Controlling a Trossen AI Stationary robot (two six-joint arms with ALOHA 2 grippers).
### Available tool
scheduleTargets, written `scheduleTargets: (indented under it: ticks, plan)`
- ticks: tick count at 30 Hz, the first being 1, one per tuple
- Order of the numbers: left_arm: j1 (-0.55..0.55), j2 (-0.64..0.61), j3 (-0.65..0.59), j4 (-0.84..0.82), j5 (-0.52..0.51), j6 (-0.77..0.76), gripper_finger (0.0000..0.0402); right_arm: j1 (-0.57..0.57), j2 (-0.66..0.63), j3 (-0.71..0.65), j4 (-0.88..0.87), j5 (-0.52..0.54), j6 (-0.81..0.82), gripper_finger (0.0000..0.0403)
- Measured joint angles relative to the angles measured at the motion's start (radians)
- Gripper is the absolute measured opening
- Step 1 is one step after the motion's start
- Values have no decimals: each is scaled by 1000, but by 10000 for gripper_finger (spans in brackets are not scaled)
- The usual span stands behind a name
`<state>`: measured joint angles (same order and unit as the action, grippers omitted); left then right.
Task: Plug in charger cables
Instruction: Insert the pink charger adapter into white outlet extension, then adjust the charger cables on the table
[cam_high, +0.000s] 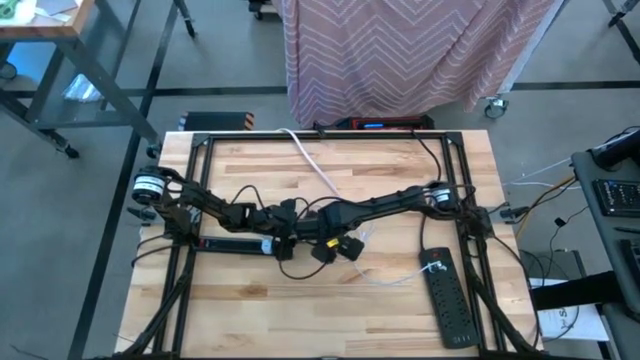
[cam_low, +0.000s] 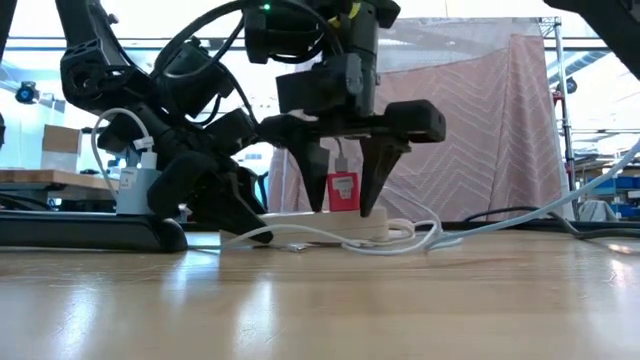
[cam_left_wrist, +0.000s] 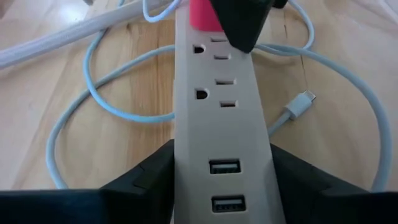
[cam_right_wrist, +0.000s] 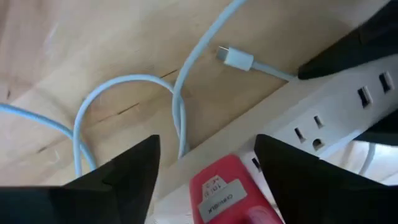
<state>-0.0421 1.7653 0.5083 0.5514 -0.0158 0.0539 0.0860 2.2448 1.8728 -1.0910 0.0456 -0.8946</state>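
Straddling red-pink plug block (cam_low: 343, 190) at frame centre in low view: right gripper (cam_low: 343, 205), jaws spread, not touching block. Block seated upright in white power strip (cam_left_wrist: 221, 112). Clamping same strip's near end: left gripper (cam_left_wrist: 221, 186), jaws pressed against both sides. Looping beside strip on table (cam_high: 380, 300): white charger cables (cam_left_wrist: 93, 93), one loose end connector (cam_right_wrist: 235, 58) lying unplugged.

Pink zigzag curtain (cam_high: 420, 50), grey floor (cam_high: 220, 55).
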Motion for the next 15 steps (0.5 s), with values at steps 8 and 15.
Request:
scheduleTargets:
  ticks: [8, 15]
  plan:
    - [19, 0, 1, 5, -12, -6, 180, 42, -31, 83, -93, 26, 206, 282]
    - [27, -50, 23, 16, -27, -30, 177, 73, -171, 168, -140, 38, 384, 255]
